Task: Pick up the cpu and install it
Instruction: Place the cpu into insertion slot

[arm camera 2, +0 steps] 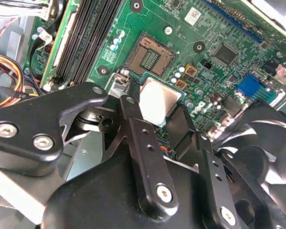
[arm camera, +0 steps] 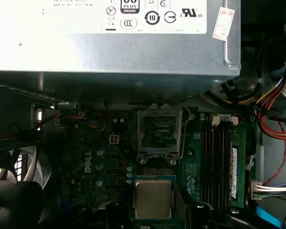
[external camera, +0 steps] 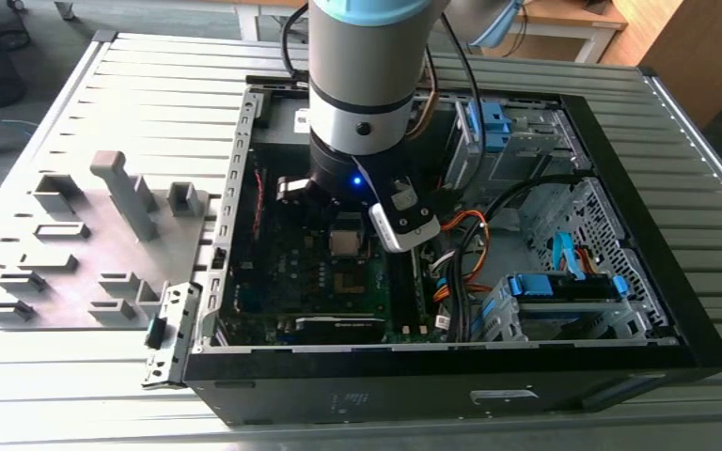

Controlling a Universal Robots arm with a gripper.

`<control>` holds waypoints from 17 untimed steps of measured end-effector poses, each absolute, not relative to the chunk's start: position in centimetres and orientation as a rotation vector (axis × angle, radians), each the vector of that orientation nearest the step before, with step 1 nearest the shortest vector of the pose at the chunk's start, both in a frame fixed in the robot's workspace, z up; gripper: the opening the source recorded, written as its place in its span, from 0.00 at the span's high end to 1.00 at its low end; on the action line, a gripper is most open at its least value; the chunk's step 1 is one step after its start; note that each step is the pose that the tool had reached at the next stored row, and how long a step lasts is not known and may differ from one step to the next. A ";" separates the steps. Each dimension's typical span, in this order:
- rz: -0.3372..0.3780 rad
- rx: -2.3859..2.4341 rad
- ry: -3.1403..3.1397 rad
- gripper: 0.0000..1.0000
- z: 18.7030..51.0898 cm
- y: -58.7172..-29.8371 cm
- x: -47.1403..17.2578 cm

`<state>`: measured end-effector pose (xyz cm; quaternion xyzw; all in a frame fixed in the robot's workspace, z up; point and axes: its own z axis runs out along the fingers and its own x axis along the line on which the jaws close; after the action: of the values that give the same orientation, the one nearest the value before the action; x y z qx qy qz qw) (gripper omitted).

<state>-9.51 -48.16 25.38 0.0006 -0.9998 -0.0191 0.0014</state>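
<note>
Exterior view: the arm (external camera: 368, 85) reaches down into an open computer case (external camera: 336, 399) that lies on its side on a slatted metal table (external camera: 72, 404). The gripper (external camera: 346, 227) hangs low over the green motherboard (external camera: 336, 287). The cpu (external camera: 349, 242) shows as a small pale square directly beneath it. A grey tray (external camera: 10, 221) with raised blocks (external camera: 123, 188) lies on the table toward the exterior view's left of the case. Blue drive brackets (external camera: 562, 287) sit in the case toward the exterior view's right.

Second wrist view: the gripper (arm camera 2: 156, 109) has its two black fingers (arm camera 2: 131, 117) pressed against opposite edges of the cpu (arm camera 2: 157, 98), pinching it with its dull silver face showing. The open socket (arm camera 2: 150, 57) lies just beside the chip on the board, apart from it, its contact field bare. Black memory slots (arm camera 2: 86, 33) run along one side of the socket, and a black fan (arm camera 2: 262, 148) sits on the other side.

First wrist view: the cpu (arm camera: 154, 198) sits between the dark finger tips of the gripper (arm camera: 155, 209), near the socket (arm camera: 157, 169), whose metal frame (arm camera: 158, 131) stands flipped open. A grey power supply (arm camera: 109, 52) lies beyond the frame. Memory sticks (arm camera: 221, 162) run beside the socket, with bundled coloured wires (arm camera: 276, 105) past them.
</note>
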 end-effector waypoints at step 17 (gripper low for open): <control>-0.061 0.002 -3.138 0.53 24.9 -48.0 -9.5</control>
<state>-9.51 -47.98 24.91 0.0006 -0.9998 -0.0193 0.0013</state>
